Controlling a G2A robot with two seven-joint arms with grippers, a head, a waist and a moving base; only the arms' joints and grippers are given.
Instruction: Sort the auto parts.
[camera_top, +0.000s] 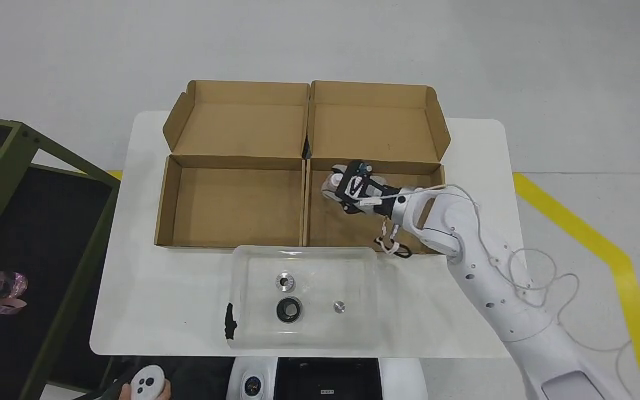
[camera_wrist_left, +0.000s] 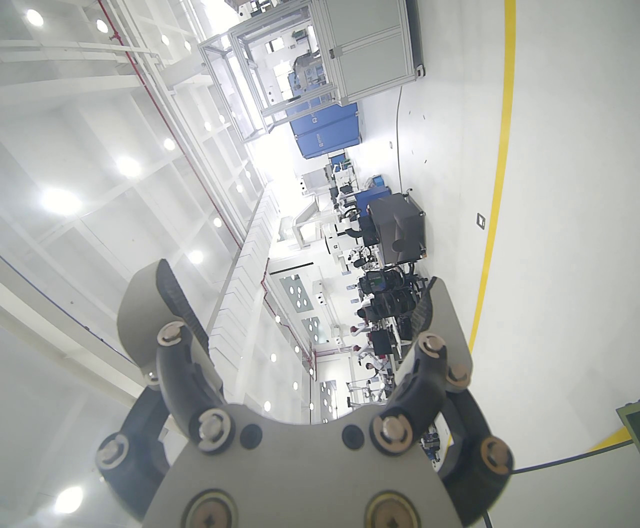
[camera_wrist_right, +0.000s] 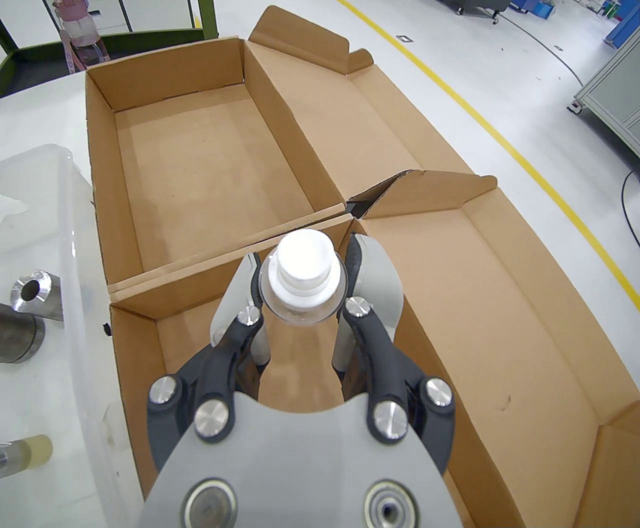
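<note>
Top view: I logged the right gripper (camera_top: 345, 187) over the right cardboard box (camera_top: 425, 238), box floor under the fingertips, the clear bin (camera_top: 375, 285) of unsorted parts back behind the wrist. Left wrist view: I noted the left gripper (camera_wrist_left: 300, 290) aimed away from the table, fingers spread wide with nothing between them, so the right arm was the nearer one. Right wrist view: fingers were closed on a white stepped part (camera_wrist_right: 304, 280), pinched at its clear flange, axis across the finger line, box floor straight beyond; release seemed next.
</note>
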